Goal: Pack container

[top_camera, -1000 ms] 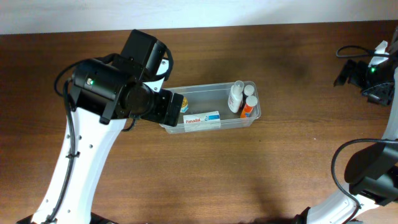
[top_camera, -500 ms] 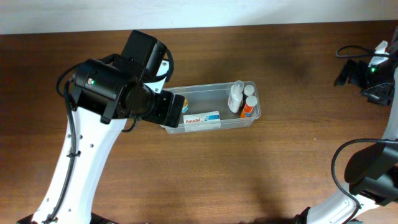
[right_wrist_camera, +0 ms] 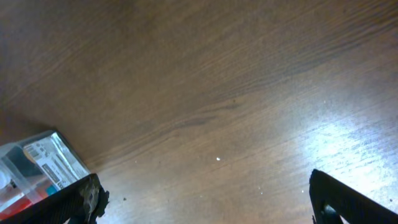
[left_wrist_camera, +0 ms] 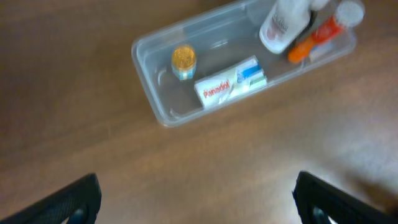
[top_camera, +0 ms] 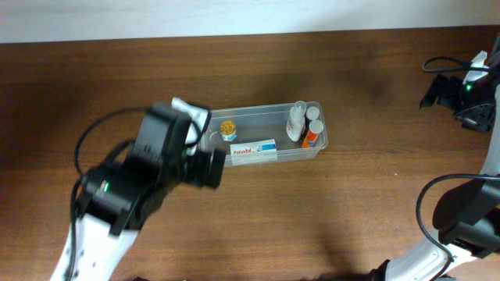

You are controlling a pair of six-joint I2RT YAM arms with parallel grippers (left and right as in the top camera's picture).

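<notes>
- The container (top_camera: pixel 262 123) is a clear, see-through plastic tub, long and shallow, with rounded corners and a raised rim. It lies flat on the table (top_camera: pixel 351 211), roughly mid-table and toward the far edge, with its long side running left to right.
- Contents at the left end: a small jar with a gold lid (top_camera: pixel 227 127), standing apart from the other items.
- Contents along the near wall: a white box printed "Panadol" (top_camera: pixel 254 149), lying flat.
- Contents at the right end: a white bottle (top_camera: pixel 295 122) and an orange-bodied bottle with a white cap (top_camera: pixel 312 134), packed close together.
- The left arm (top_camera: pixel 148 183) reaches in from the near left corner and appears blurred in the overhead view. Its wrist camera looks down on the container (left_wrist_camera: pixel 217 46) from the near side.
- The left gripper (left_wrist_camera: pixel 196 193) is spread wide; its two dark fingers (left_wrist_camera: pixel 74 199) frame bare wood only and hold nothing.
- The right arm (top_camera: pixel 478 101) sits at the far right edge, well apart from the container.
- The right gripper (right_wrist_camera: pixel 205 199) is likewise spread wide and empty above bare table; one corner of the container (right_wrist_camera: pixel 37 158) shows at the lower left of its wrist view.
- The surface is dark brown wood with visible grain. A white wall (top_camera: pixel 234 16) runs along the far side, and a black cable (top_camera: pixel 437 64) lies near the right arm.
</notes>
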